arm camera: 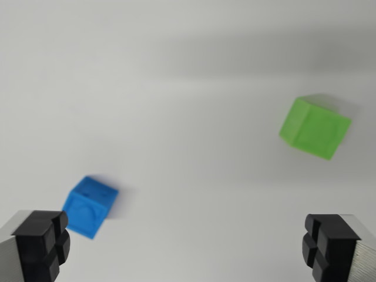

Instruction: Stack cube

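Blue plastic marks the nearer cube, the blue cube [90,207], which sits on the pale bench [176,88] at about eight o'clock in the wrist view, just beside the black pad of the finger on the wrist view's left [42,245]. The green cube [315,127] rests at about two o'clock, well apart from the blue one and further from the camera. Both lie flat on the bench, each turned at an angle to the picture's edges, and the whole view is a little blurred.

The gripper [187,247] is spread wide, its two fingers at the bottom corners with bare bench between them; it holds nothing. Neither cube lies between the fingers, so the step in hand looks like the approach to a first pick, and the stack is not yet begun.

To do that well, I judge the gripper should first be centred over one cube, most likely the blue one since it is closer. That calls for a shift toward eight o'clock until the cube sits midway between the pads. The wrist should also turn so the pads meet two flat, opposite faces and not the corners, or the cube may twist on closing. Descend only once it is centred, since the nearby finger could otherwise nudge the cube aside.
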Controlling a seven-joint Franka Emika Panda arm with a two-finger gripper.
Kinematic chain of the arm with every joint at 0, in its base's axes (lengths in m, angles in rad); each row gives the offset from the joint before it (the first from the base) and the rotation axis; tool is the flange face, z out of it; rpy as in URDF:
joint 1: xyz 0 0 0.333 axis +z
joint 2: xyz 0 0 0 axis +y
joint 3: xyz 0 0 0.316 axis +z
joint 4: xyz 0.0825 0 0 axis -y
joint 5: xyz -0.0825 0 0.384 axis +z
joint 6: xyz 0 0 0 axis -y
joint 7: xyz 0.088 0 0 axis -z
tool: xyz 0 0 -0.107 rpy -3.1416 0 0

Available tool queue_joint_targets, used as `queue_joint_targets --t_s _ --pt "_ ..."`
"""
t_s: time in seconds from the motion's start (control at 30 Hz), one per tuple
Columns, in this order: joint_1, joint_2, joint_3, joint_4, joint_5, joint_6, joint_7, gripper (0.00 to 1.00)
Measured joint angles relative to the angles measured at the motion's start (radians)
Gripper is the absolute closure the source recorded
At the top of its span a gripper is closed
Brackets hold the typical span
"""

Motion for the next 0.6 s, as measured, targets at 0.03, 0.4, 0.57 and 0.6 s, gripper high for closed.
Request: queue_joint_targets --t_s 0.03,0.4,0.57,0.6 --pt "0.001 -0.001 0.0 -0.003 0.0 0.002 0.003 0.0" --pt "0.023 -0.018 0.011 -0.073 -0.001 0.053 0.08 0.0" --pt "0.035 -0.026 0.016 -0.106 -0.002 0.078 0.118 0.0" --pt "0.038 -0.027 0.018 -0.113 -0.002 0.084 0.127 0.0"
